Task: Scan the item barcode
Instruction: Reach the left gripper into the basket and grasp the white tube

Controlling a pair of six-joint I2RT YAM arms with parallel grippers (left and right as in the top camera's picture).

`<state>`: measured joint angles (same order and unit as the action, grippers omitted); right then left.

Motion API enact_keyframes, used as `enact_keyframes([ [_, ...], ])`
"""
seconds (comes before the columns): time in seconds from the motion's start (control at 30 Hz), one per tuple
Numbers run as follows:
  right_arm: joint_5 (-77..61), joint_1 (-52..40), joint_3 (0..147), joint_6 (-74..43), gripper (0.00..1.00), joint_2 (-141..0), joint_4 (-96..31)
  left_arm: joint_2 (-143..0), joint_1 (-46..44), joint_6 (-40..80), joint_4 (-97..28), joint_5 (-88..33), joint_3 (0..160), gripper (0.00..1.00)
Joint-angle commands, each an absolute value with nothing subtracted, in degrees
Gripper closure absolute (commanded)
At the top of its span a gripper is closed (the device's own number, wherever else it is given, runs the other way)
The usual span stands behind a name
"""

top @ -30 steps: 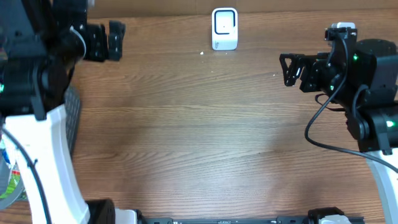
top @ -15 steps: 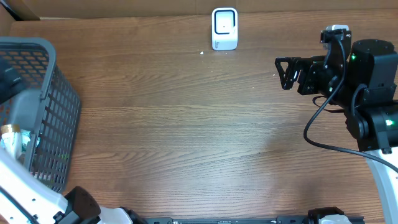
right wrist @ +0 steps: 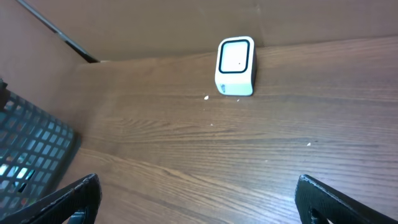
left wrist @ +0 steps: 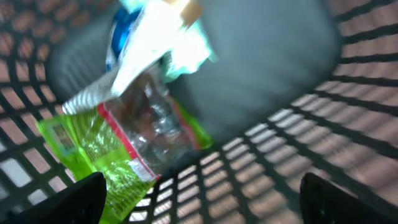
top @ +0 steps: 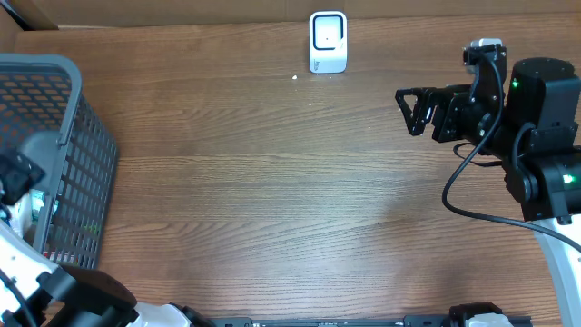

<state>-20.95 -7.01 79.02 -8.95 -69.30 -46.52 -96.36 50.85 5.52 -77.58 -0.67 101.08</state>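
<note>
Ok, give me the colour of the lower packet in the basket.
The packet is bright green with a red edge; the left wrist view shows it best.

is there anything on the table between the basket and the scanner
Nothing visible does. The table between the basket and the white scanner shows only bare wood and a tiny white speck; the right pincer hangs open off to the scanner's right, outside that line.

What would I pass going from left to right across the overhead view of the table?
gray mesh basket → white scanner → right claw
</note>
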Motion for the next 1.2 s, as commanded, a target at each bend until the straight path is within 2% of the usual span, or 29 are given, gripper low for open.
enact_keyframes([
  [0.0, -22.17, -7.03, 80.71, -8.78, 0.00, -69.25, -46.48, -96.12, 53.89, 6.68, -73.19, 2.04, 92.84, 0.10],
  [0.13, -22.17, -7.03, 80.71, -8.78, 0.00, -69.56, -46.48, -96.12, 54.59, 4.36, -65.60, 3.73, 85.89, 0.10],
  [0.37, -22.15, -7.03, 80.71, -8.78, 0.00, -71.16, -47.57, -96.12, 54.37, -10.22, -53.28, 8.36, 77.17, 0.12],
  [0.47, -22.15, -7.03, 80.71, -8.78, 0.00, -71.83, -47.51, -96.14, 54.37, -12.47, -49.50, 7.90, 76.07, 0.12],
  [0.57, -22.15, -7.03, 80.71, -8.78, 0.00, -72.27, -47.62, -96.23, 54.37, -15.42, -46.54, 7.90, 75.90, 0.21],
  [0.97, -22.00, -7.03, 80.68, -8.80, 0.00, -73.65, -48.38, -101.45, 54.46, -21.23, -40.64, 9.26, 75.77, 0.39],
  [1.03, -22.00, -7.03, 80.68, -8.80, 0.00, -73.65, -48.40, -103.46, 54.46, -21.19, -41.06, 9.19, 75.77, 0.45],
  [1.07, -22.00, -7.03, 80.71, -8.80, 0.00, -73.65, -48.38, -104.53, 54.46, -21.15, -41.43, 9.17, 75.77, 0.52],
  [1.1, -22.00, -7.03, 80.71, -8.80, 0.00, -73.65, -48.38, -105.54, 54.46, -21.02, -41.74, 9.19, 75.77, 0.60],
  [1.17, -22.00, -7.03, 80.68, -8.80, 0.00, -73.65, -48.38, -107.00, 54.46, -21.02, -42.19, 9.19, 75.77, 0.84],
])
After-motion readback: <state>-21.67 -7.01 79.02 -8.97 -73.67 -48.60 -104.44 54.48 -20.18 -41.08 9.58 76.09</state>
